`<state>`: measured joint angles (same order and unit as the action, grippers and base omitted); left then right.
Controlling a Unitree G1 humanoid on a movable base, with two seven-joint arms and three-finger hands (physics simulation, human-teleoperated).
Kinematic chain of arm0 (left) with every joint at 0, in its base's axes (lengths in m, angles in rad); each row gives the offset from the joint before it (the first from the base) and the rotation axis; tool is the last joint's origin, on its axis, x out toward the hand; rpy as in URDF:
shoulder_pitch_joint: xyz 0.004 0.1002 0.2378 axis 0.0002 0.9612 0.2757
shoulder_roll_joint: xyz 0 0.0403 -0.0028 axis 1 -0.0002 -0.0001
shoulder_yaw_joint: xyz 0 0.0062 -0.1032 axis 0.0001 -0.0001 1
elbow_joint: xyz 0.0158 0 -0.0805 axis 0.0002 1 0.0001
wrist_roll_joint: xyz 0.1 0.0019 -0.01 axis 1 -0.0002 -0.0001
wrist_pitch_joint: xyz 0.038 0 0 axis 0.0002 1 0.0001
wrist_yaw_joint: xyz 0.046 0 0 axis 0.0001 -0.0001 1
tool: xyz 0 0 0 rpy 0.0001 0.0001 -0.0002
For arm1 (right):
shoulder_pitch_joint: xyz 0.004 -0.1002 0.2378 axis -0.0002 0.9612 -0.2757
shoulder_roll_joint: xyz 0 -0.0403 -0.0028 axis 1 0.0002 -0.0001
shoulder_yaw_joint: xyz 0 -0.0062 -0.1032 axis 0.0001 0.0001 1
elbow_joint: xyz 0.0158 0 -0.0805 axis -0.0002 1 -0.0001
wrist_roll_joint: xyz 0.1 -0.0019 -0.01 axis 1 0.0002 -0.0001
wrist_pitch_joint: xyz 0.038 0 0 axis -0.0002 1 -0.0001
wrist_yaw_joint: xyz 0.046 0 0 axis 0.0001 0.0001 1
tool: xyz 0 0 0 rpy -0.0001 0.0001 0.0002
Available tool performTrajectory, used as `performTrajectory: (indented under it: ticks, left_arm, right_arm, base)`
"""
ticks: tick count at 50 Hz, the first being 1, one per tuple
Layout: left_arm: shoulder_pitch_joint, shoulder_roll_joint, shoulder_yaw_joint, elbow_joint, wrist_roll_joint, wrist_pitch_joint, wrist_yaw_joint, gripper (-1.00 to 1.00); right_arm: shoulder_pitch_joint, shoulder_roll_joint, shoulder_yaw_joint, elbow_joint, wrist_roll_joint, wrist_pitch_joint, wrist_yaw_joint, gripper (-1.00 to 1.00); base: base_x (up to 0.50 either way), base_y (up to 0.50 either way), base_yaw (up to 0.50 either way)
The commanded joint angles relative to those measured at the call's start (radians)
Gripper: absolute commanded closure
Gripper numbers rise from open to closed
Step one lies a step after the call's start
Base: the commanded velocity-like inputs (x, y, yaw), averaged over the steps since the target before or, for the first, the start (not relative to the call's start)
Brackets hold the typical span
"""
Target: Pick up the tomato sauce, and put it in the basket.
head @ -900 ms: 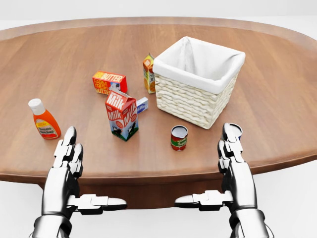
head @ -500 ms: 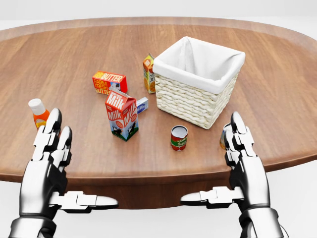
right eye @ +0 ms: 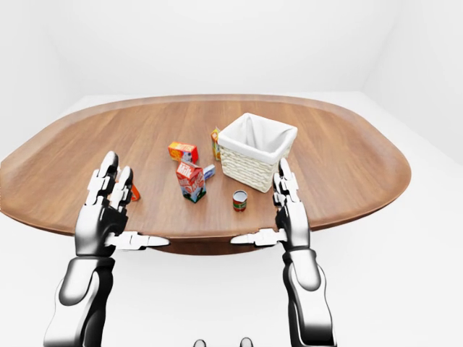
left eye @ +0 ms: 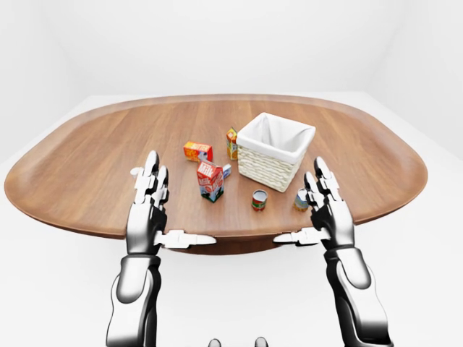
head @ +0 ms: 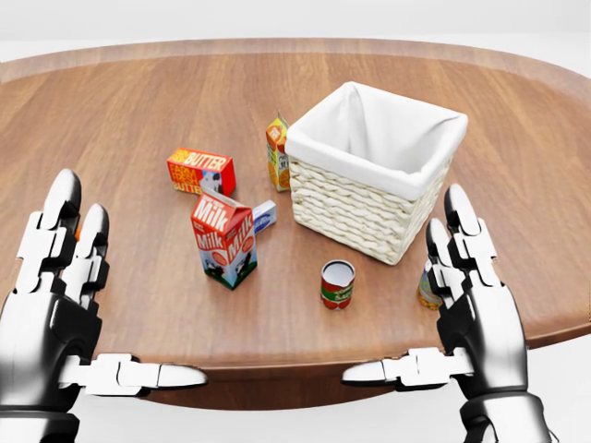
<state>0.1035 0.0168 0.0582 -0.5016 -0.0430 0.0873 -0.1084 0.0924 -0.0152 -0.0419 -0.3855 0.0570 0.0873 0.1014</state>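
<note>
Bare white simulated room, wooden table (left eye: 87, 166)

"Milk" reads in white letters on the red top of the milk carton (head: 224, 239), standing up-right of the left hand (head: 57, 300) in the head view. "BUTTER" reads on the orange-red butter box (head: 200, 172), farther up the table beyond that hand, its smaller print illegible. Labels on the small can (head: 337, 283), left of the right hand (head: 471, 295), and on the orange carton (head: 277, 139) are too small to read.
</note>
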Motion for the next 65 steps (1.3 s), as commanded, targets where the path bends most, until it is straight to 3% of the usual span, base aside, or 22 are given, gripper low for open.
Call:
performTrajectory:
  ticks: [1,20,26,65]
  left_arm:
    - [0.001,-0.001,0.002,-0.01,0.0,0.0,-0.002,-1.0]
    - [0.005,-0.002,-0.003,-0.002,0.003,0.0,-0.001,-1.0]
    - [0.002,-0.002,-0.003,0.002,0.004,0.0,0.0,-1.0]
    - [0.006,-0.002,-0.006,0.01,0.006,0.0,0.001,-1.0]
  right_arm:
    - [0.012,0.001,0.0,-0.034,0.008,0.0,0.011,-1.0]
    - [0.016,0.004,0.013,-0.016,-0.011,0.0,0.005,-1.0]
    - [0.022,0.0,0.023,-0.031,-0.023,0.0,0.011,-1.0]
    - [-0.002,0.004,0.01,0.011,-0.027,0.0,-0.014,-1.0]
  base:
    - [0.5,0.0,0.0]
    - [0.5,0.0,0.0]
    - [0.0,-0.05,0.0]
    - [-0.01,-0.45,0.0]
